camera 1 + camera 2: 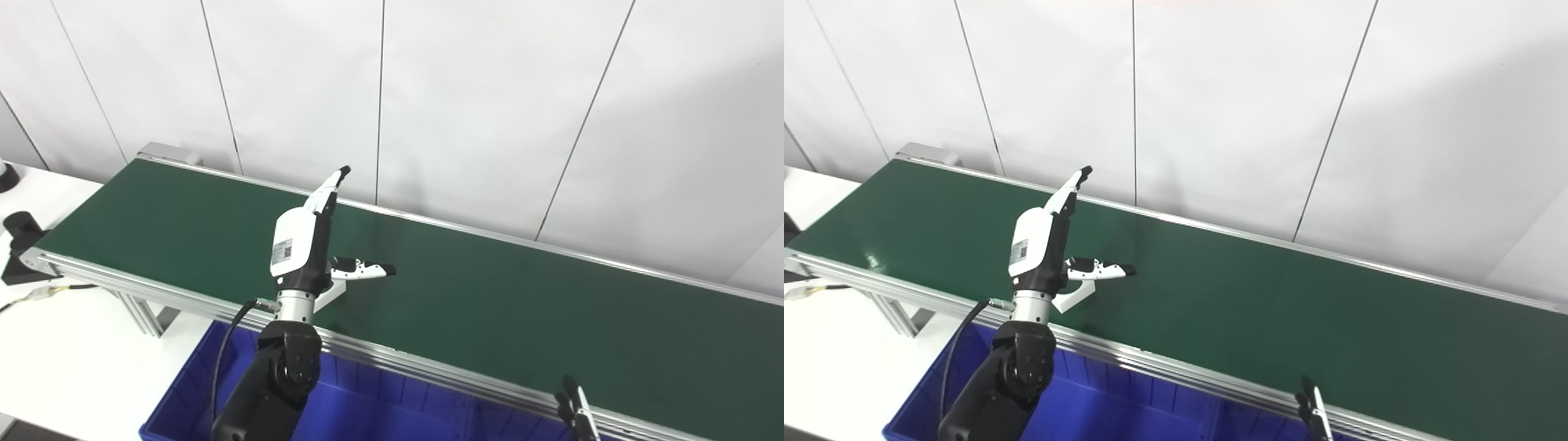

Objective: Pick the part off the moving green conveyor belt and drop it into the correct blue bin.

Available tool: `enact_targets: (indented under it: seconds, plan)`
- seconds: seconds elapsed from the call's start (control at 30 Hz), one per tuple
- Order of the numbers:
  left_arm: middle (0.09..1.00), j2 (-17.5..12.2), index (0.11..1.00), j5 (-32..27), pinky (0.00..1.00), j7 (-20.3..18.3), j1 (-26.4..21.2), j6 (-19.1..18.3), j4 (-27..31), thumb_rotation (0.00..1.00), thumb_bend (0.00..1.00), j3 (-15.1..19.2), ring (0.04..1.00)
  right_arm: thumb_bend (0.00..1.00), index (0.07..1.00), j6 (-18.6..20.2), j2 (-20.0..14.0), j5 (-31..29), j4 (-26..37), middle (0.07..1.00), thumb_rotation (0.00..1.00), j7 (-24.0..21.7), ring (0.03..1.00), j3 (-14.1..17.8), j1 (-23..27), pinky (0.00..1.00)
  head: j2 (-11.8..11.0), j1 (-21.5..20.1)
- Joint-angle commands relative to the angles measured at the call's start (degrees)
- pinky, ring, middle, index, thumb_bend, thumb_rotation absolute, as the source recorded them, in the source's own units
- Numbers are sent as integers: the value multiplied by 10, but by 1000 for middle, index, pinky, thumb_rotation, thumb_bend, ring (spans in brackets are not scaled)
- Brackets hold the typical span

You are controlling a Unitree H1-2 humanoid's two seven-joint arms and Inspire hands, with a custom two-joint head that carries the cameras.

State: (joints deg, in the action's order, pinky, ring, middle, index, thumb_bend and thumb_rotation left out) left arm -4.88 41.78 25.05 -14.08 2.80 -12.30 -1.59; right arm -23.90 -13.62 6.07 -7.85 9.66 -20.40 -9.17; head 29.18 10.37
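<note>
The green conveyor belt (490, 294) runs diagonally from upper left to lower right, and I see a white part on it, partly hidden behind my left hand. My left hand (309, 236) is raised over the belt's near edge, open, with fingers pointing up and away and the thumb sticking out to the right; it holds nothing. Of my right hand (577, 410) only the fingertips show at the bottom edge, near the belt's front rail. A blue bin (367, 410) sits below the belt's near rail, under my left arm.
White wall panels stand behind the belt. A white table (67, 355) lies at the lower left, with a black fixture (21, 242) and a cable by the belt's left end. The belt's aluminium rail (398, 361) separates belt and bin.
</note>
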Motion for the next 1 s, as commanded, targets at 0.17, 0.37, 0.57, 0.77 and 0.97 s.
enact_targets:
  seconds: [0.17,0.37,0.57,0.77,0.97]
  plan:
    - [912,3,920,-28,755,37,-30,-5,-43,267,987,3,884,1000,1000,-30,2,5,21,991,1000,1,963,-1,4,939,2,0]
    - [907,1,919,-43,737,32,-30,-38,-79,247,981,-1,871,1000,1000,-30,2,0,29,998,1000,-4,967,-1,2,943,3,-2]
    - [899,-4,907,-46,724,43,-30,-48,-125,237,996,-12,868,983,1000,-30,2,0,33,1000,991,-3,958,-3,2,935,6,-8]
    - [891,-7,896,-41,748,47,-22,-58,-158,220,997,-30,869,988,1000,-30,4,1,36,985,993,-3,950,-3,1,927,10,-12]
    - [866,-30,888,13,875,25,-18,-103,-167,199,1000,-91,854,992,1000,-30,7,-1,38,985,989,-7,956,-3,1,940,13,-14]
